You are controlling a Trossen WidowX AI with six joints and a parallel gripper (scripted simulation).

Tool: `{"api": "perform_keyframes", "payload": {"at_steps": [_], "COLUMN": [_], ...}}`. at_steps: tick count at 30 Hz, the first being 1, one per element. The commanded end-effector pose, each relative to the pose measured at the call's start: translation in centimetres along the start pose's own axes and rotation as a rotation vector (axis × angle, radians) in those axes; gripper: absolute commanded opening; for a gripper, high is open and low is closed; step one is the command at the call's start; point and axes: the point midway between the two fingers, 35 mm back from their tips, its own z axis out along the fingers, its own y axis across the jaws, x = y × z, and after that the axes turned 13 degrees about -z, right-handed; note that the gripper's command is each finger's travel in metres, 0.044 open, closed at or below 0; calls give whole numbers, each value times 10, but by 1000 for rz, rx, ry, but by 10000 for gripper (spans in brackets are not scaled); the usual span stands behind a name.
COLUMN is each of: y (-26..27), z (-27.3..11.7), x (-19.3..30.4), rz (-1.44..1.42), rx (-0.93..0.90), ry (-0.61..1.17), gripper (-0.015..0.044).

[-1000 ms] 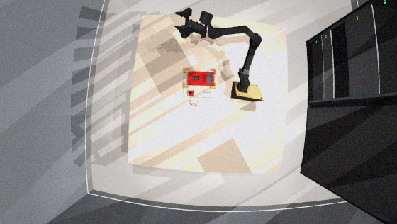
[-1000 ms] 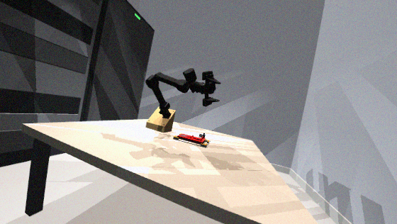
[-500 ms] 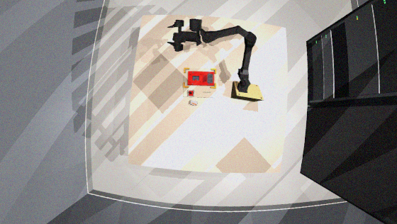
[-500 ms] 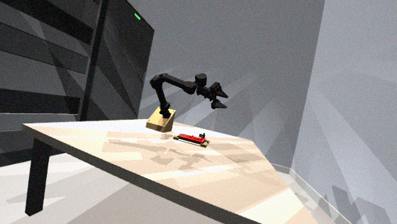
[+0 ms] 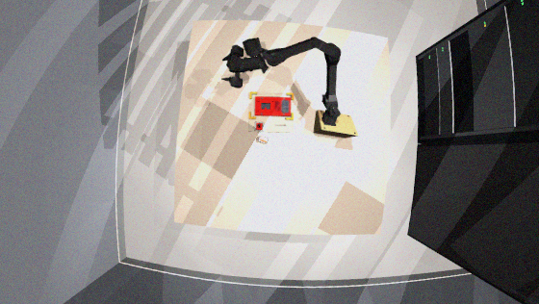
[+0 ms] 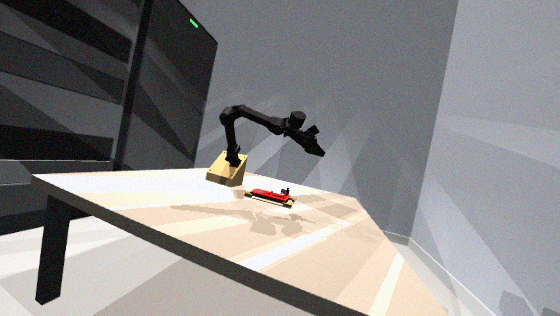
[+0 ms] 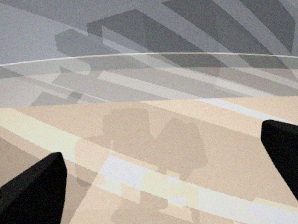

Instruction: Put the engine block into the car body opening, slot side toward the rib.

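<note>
The red car body [image 5: 275, 99] [image 6: 265, 193] lies between yellow corner pieces. A dark grey patch [image 5: 266, 106] shows in its left half in the top view; whether that is the bare opening or the engine block seated in it, I cannot tell. A small red piece with a dark middle [image 5: 259, 126] sits just beside the body. In the exterior view a small dark upright shape [image 6: 285, 191] shows by the body's right end. My gripper [image 5: 224, 68] [image 6: 321, 152] [image 7: 166, 147] is open and empty, high above the table and off to the side of the body.
Yellow corner pieces [image 5: 252, 115] [image 6: 288, 204] stand around the car body. A pale strip [image 5: 283, 129] lies along its lower side, with a small orange-white marking [image 5: 262, 139] below. My arm's yellow base [image 5: 344, 126] [image 6: 218, 176] stands beyond the body's other end.
</note>
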Motion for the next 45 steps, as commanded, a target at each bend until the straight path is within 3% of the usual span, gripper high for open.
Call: {"api": "perform_keyframes", "payload": {"at_steps": [1,25,45], "y": [23,171,272], "z": [7,10,-23], "x": [-1,8,38], "rz": [106,781,1253], "rx": [-58,-271,-61], "ry": [33,424,865], "gripper": [440,440,440]}}
